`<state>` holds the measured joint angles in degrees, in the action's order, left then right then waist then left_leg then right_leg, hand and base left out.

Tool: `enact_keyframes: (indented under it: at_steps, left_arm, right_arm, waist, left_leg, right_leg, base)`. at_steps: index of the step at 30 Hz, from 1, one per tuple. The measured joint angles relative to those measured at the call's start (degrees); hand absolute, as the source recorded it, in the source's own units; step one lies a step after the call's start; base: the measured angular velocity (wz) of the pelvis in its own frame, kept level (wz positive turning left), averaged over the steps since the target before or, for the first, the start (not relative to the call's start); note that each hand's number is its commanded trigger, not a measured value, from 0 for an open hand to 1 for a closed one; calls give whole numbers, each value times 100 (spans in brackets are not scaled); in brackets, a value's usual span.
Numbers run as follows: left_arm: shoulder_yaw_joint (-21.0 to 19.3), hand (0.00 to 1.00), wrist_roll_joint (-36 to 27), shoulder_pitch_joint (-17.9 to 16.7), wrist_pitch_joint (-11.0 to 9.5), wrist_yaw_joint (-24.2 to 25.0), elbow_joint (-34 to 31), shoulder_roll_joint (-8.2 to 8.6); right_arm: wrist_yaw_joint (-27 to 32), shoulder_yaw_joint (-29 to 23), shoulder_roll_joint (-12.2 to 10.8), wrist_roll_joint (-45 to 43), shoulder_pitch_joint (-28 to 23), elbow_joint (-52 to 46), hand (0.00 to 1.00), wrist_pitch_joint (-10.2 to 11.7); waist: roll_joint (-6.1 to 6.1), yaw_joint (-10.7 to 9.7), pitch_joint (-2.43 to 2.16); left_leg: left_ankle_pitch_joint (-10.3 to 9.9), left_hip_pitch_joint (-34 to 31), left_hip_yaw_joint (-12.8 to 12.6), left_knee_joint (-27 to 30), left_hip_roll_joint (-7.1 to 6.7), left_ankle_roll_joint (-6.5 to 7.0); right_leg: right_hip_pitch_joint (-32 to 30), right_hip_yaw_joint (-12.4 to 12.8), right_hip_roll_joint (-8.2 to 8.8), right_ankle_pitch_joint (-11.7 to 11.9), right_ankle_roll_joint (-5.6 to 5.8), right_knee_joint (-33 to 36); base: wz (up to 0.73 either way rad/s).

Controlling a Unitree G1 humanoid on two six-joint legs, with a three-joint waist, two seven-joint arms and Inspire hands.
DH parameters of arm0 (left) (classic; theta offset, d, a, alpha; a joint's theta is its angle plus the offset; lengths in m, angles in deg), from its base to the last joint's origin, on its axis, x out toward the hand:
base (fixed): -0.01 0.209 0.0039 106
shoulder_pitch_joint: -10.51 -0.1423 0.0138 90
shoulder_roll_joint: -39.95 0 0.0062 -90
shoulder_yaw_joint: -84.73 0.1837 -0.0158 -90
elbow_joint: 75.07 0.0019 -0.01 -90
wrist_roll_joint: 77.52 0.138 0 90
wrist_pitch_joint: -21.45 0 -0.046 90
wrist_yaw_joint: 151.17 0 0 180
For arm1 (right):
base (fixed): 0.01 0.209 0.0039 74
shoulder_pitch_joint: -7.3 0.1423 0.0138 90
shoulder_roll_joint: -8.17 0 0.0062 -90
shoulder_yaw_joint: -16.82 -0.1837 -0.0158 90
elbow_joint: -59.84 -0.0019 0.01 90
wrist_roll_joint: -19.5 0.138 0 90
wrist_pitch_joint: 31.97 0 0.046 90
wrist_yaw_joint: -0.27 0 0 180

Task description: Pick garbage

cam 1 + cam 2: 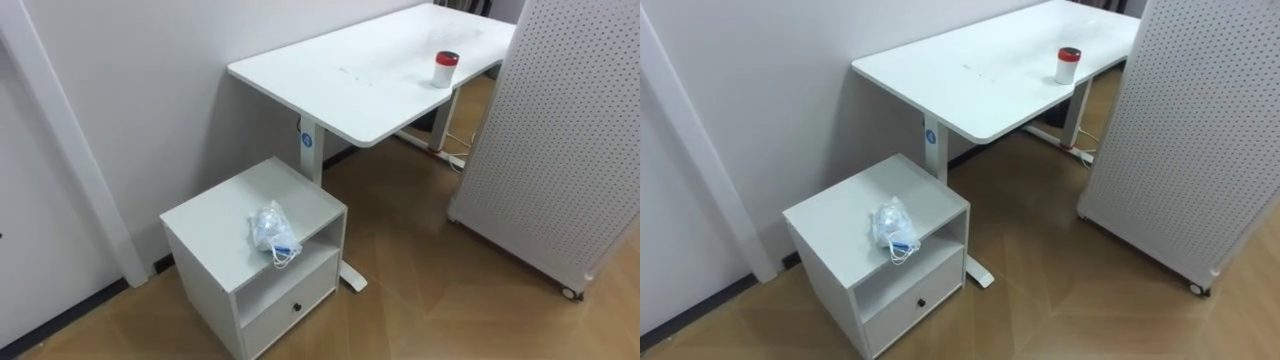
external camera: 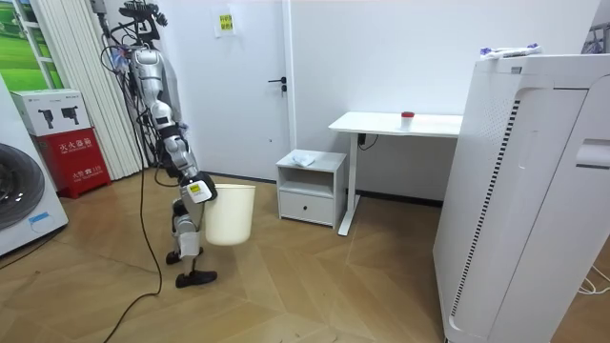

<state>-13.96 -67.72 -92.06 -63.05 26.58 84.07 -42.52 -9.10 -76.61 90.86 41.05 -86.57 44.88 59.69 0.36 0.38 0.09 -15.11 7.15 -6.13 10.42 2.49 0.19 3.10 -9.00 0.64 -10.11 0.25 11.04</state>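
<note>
One garbage wad (image 1: 273,232) on cabinet (image 1: 225,205): likely light, soft, pinch its bunched top; right hand (image 2: 197,191) holding bin (image 2: 231,217).

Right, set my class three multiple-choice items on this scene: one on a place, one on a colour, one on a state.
1. Where does the crumpled garbage lie? A on the floor; B on top of the cabinet; C in its open shelf.
2. What colour is the lid of the jar on the desk? A red; B blue; C green.
3. How is the cabinet's drawer? A pulled out; B closed; C removed.
Answers: 1 B, it rests on the cabinet's top; 2 A, the lid is red; 3 B, its front sits flush.
</note>
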Motion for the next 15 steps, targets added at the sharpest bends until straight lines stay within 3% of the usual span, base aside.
enact_keyframes:
  at_steps: [4,7,10,12,14,15]
  left_arm:
    - [-7,0,108,46,38,17,6,8]
    - [-13,0,208,117,34,50,12,11]
    - [-22,0,253,228,39,79,15,-13]
    - [7,0,247,208,29,157,2,-26]
    - [39,0,248,185,27,184,1,-25]
    - [56,0,241,175,26,177,7,-24]
  right_arm:
    - [-7,-9,0,-8,42,6,100,-8]
    - [-42,4,-8,-10,91,5,100,-35]
    - [-95,11,-10,-14,108,6,100,-58]
    - [-123,0,19,-13,90,-22,100,-55]
    - [-120,8,25,3,90,-57,100,-57]
    - [-115,18,21,32,98,-90,100,-58]
  waist:
    - [35,-5,7]
    - [64,33,12]
    - [126,132,67]
    - [128,129,79]
    - [120,119,76]
    - [133,117,83]
  left_leg:
    - [-7,-181,1,168,17,-12]
    - [-110,-443,-52,723,119,-99]
    - [-183,-847,-196,1763,283,-178]
    - [-180,-1215,-130,2626,411,-178]
    - [-93,-1521,-79,3174,529,-197]
    - [-48,-1651,-8,3345,525,-175]
  right_leg:
    - [-161,-36,20,-24,-34,148]
    - [-296,-45,6,-90,-110,313]
    - [-402,-66,-10,-292,-225,620]
    - [-488,30,-76,-565,-401,946]
    - [-518,97,-171,-676,-504,1154]
    - [-519,138,-191,-705,-552,1198]
  base:
    - [2]
    - [-6]
    - [-13]
    - [-2]
    - [0]
    - [26]
